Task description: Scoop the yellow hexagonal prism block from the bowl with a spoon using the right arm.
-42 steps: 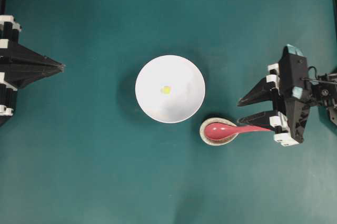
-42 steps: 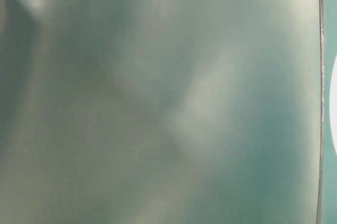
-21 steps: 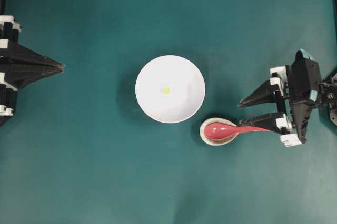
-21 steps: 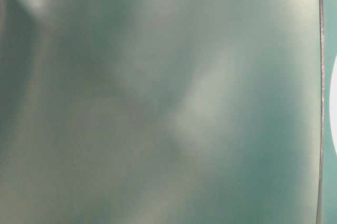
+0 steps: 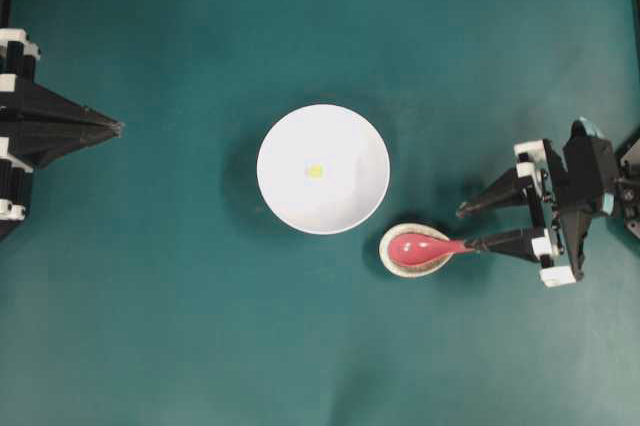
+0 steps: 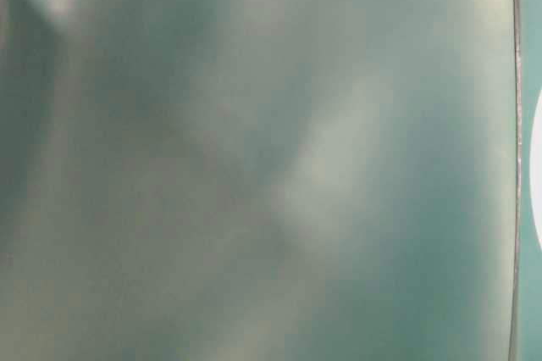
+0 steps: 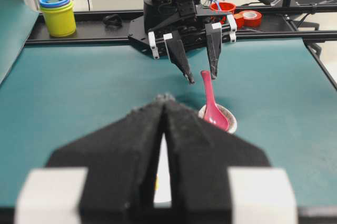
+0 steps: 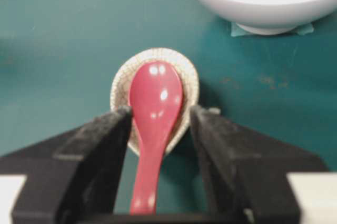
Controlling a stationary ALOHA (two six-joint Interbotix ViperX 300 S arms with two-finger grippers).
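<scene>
Over the last second the right gripper (image 5: 472,227) has drawn back toward the right edge of the overhead view and sunk lower, tipping toward level, its fingertips now level with the handle end of the spoon (image 5: 425,247). Its jaws stand wide apart and hold nothing; in the right wrist view the spoon (image 8: 151,129) handle runs between the two fingers (image 8: 100,150) without visible contact on either side. The left gripper (image 5: 118,128) is unmoved at the left edge, its pointed jaws pressed together and empty. On the teal table (image 5: 200,326), the white bowl (image 5: 340,208) sits near the centre, well apart from both grippers. The speckled oval spoon rest (image 5: 392,258) lies just beside the bowl's lower right rim and carries the pinkish-red spoon's scoop, handle pointing toward the right gripper. The yellow hexagonal prism block (image 5: 315,171) lies inside the bowl, slightly left of its middle. The table-level view is blurred and settles nothing.
</scene>
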